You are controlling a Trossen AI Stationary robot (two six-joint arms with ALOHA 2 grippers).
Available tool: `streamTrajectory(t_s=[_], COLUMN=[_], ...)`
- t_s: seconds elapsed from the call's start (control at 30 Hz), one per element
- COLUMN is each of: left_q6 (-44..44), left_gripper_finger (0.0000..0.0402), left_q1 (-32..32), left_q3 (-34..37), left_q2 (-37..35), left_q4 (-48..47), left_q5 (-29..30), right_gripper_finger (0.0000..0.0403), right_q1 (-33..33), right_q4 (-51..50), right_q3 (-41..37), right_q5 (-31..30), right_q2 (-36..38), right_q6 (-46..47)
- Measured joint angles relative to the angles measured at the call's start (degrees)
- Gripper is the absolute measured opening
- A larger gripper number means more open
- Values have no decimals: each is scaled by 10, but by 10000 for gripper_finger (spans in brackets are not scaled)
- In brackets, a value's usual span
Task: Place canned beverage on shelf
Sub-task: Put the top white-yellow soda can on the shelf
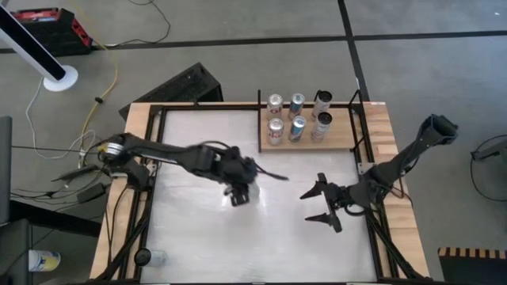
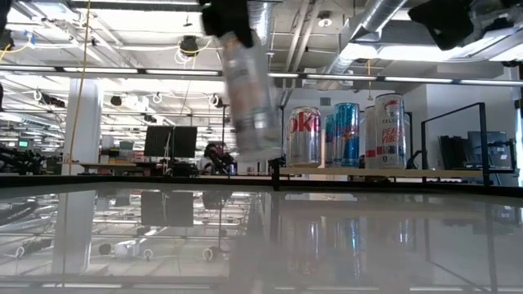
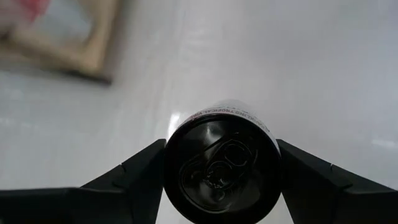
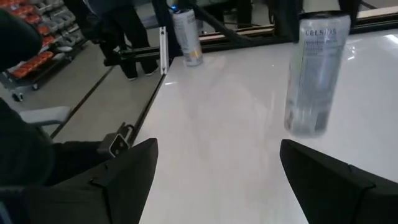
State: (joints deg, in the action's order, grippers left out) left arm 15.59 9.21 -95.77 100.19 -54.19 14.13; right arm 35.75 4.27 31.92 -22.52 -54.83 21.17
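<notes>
My left gripper (image 1: 240, 191) is shut on a slim silver-and-white can (image 2: 249, 90) above the middle of the white table; the can also shows in the right wrist view (image 4: 314, 74). The light-brown wooden shelf (image 1: 342, 142) with black rails lies along the table's far edge, just right of the middle, with several cans (image 1: 297, 117) standing upright on it. It also shows in the low view (image 2: 392, 173). My right gripper (image 1: 321, 204) is open and empty, right of the held can and nearer the front edge. My left gripper pinches the can's side wall near its top end (image 3: 177, 140) between its two fingers (image 3: 134, 177), one on each side. The fingers come from above, pointing down. The can hangs below them, slightly tilted and clear of the table, its dark lid (image 3: 221, 171) facing the wrist camera.
Another can (image 4: 186, 37) stands near the table's front left corner (image 1: 156, 257). The table is framed by a pale wooden rim (image 1: 131, 142) with black rails. White tabletop (image 1: 269, 237) lies between the grippers and the front edge.
</notes>
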Motion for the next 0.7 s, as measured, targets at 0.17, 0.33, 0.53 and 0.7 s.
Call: streamTrajectory(t_s=[0.17, 0.33, 0.53, 0.7], left_q6=[-59, -83, -88, -84], left_gripper_finger=[244, 244, 251, 253], left_q1=[17, 16, 15, 15], left_q3=[-119, -190, -211, -211], left_q2=[93, 157, 181, 181], left_q4=[-13, -51, -74, -80], left_q5=[-5, -16, -3, -4], right_gripper_finger=[361, 361, 361, 361], right_q1=[25, 49, 56, 50], right_q4=[22, 21, 20, 21], right_q3=[0, 0, 0, 0], right_q5=[-9, -32, -33, -33], right_q2=[-30, -50, -55, -55], right_q6=[5, 20, 19, 2])
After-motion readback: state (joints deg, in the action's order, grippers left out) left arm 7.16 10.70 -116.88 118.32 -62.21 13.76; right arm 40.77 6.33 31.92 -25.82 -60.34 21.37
